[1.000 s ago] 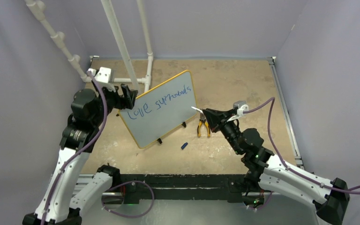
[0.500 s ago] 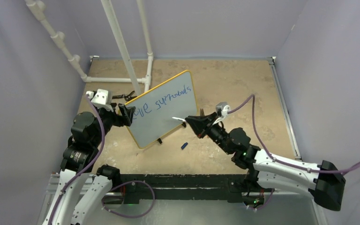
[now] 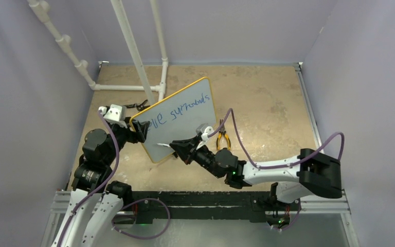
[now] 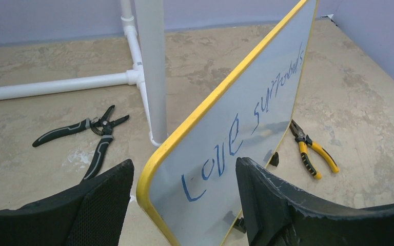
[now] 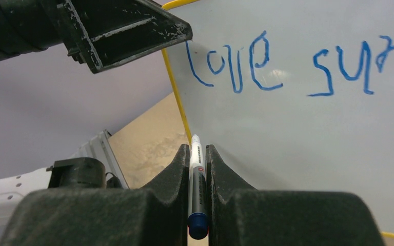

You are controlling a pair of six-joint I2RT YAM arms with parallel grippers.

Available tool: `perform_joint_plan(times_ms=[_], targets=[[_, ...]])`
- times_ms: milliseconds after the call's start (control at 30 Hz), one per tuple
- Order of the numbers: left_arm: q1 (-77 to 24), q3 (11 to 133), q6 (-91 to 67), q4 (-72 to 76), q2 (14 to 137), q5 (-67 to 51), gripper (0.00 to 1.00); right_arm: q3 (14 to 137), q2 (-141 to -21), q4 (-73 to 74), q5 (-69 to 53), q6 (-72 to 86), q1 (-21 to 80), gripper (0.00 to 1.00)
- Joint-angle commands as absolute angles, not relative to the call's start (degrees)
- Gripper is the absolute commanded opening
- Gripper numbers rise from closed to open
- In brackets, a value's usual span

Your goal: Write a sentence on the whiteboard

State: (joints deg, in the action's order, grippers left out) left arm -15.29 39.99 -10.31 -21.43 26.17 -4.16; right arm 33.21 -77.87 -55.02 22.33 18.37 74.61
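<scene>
Since half a second ago the right gripper [image 3: 177, 146] has swung further left and lower across the picture, from the middle of the whiteboard [image 3: 171, 135] to its lower left part, and its arm now stretches low across the front of the table [image 3: 267, 103]. The left gripper [image 3: 140, 128] has barely shifted, and the board looks to stand where it stood. The board stands upright on small black feet left of centre in the overhead view, turned at an angle. The sentence [image 5: 287, 64] runs in blue along its upper part, "love" towards the left edge and a longer word after it. The right fingers are closed on a white marker [image 5: 195, 174] with a blue rear end. Its tip points at the bare lower left of the board, just beside the yellow frame; whether it touches the surface cannot be told. The left fingers are spread apart, one on each side of the board's left edge, and whether either presses on it cannot be told. In the right wrist view one of them juts in at the upper left, in front of that edge and near the "l" of "love". Yellow-handled pliers [image 3: 222, 140] lie on the table just right of the board, close beside the right arm's cable. Black-handled pliers [image 4: 90, 136] lie behind the board near the white pipes [image 4: 151, 66], one of which rises close behind the board's upper left edge.
</scene>
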Motion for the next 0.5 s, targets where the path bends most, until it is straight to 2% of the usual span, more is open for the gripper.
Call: perform_joint_plan(times_ms=[0,467], targets=[[-15.3,39.3,-9.4,-17.7,24.9,-3.3,0.71,38.7,-82.8,-61.7,24.3,15.1,75.3,0.0],[-15.3,38.4,-8.9,-16.7,24.9,-6.0,0.6,43.4,-90.0,-59.1,29.4,14.4,75.4,0.0]])
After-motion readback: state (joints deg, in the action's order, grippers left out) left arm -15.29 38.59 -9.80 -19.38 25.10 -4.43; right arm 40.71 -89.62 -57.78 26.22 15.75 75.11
